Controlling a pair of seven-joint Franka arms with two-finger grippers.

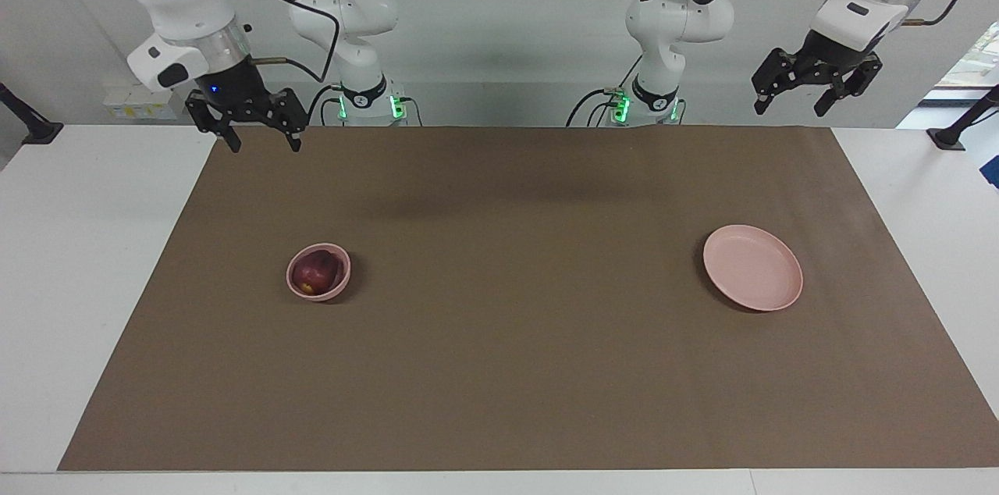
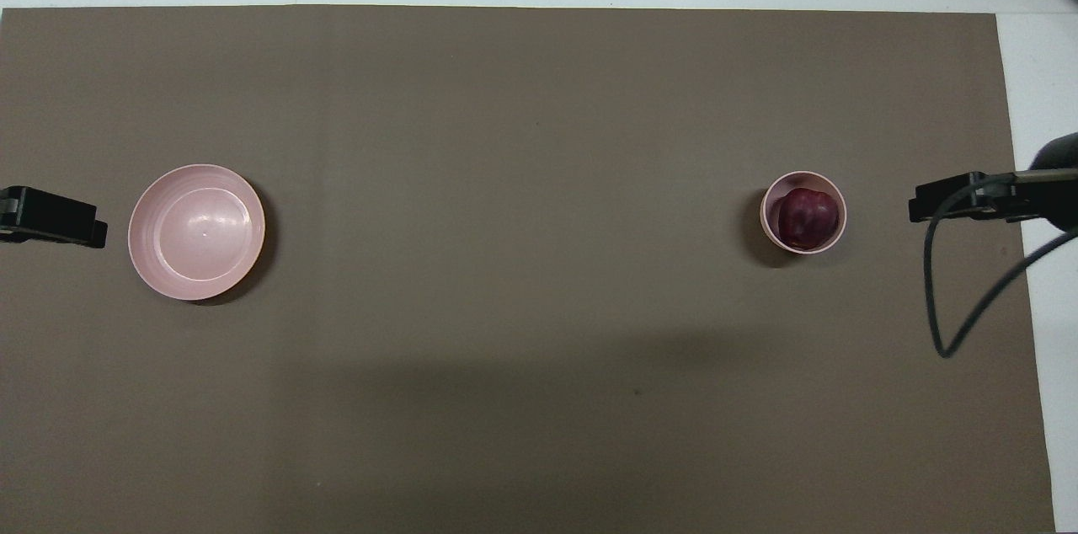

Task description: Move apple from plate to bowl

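Apple (image 1: 315, 273) sat inside the bowl (image 1: 340, 282), toward the right arm's end of the surface (image 1: 515, 370). Nothing touched it. Plate (image 1: 752, 267) lay bare toward the left arm's end, well apart from the bowl.

Right gripper (image 1: 258, 130) hung high over the bowl's end of the brown mat (image 1: 515, 190); jaws apart, holding nothing. Left gripper (image 1: 816, 92) hung raised off the plate's end of the mat, jaws apart too, empty; this arm waited.

Judged: transfer looked done, the step in hand being the retreat after release. Next move, if any, called only for both arms to park clear of the dishes. No further grasp seemed needed; the apple looked settled low in the bowl, unlikely to roll out.
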